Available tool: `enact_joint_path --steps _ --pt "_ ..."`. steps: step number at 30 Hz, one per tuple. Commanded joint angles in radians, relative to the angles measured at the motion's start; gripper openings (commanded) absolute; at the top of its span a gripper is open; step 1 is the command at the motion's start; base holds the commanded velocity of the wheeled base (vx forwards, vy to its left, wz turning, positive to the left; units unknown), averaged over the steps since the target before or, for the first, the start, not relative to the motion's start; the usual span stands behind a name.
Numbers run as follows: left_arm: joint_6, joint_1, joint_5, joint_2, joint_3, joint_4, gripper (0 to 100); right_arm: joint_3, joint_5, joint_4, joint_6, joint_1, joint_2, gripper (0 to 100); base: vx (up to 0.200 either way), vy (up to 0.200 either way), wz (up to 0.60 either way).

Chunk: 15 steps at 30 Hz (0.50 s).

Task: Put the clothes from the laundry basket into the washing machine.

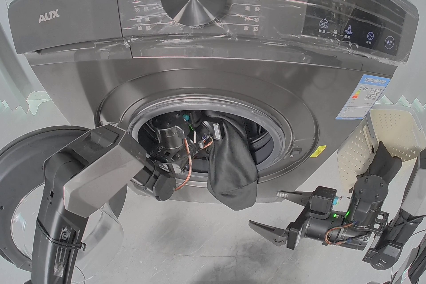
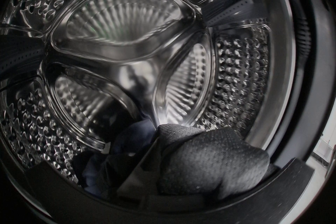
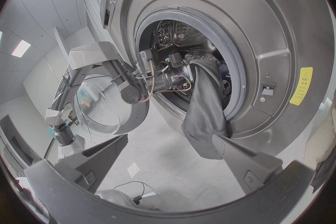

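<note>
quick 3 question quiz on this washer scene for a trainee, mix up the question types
1. True or false: the garment hangs partly out of the washer's opening.
2. The right gripper is: A) open, outside the washer; B) shut on cloth; C) inside the drum.
3. Which arm is in the drum?
Key: 1 true; 2 A; 3 the left arm.
</note>
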Motion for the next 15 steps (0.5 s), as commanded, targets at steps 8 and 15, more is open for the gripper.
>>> enact_joint_path --steps 8,15 --pt "-0.011 0.024 0.086 0.138 -0.377 0.195 0 0.0 0.0 0.0 0.0 0.001 0.008 100 0.0 0.0 0.0" --pt "-0.024 0.037 0.159 0.193 -0.527 0.213 0 0.0 0.0 0.0 0.0 0.001 0.019 100 0.0 0.0 0.0"
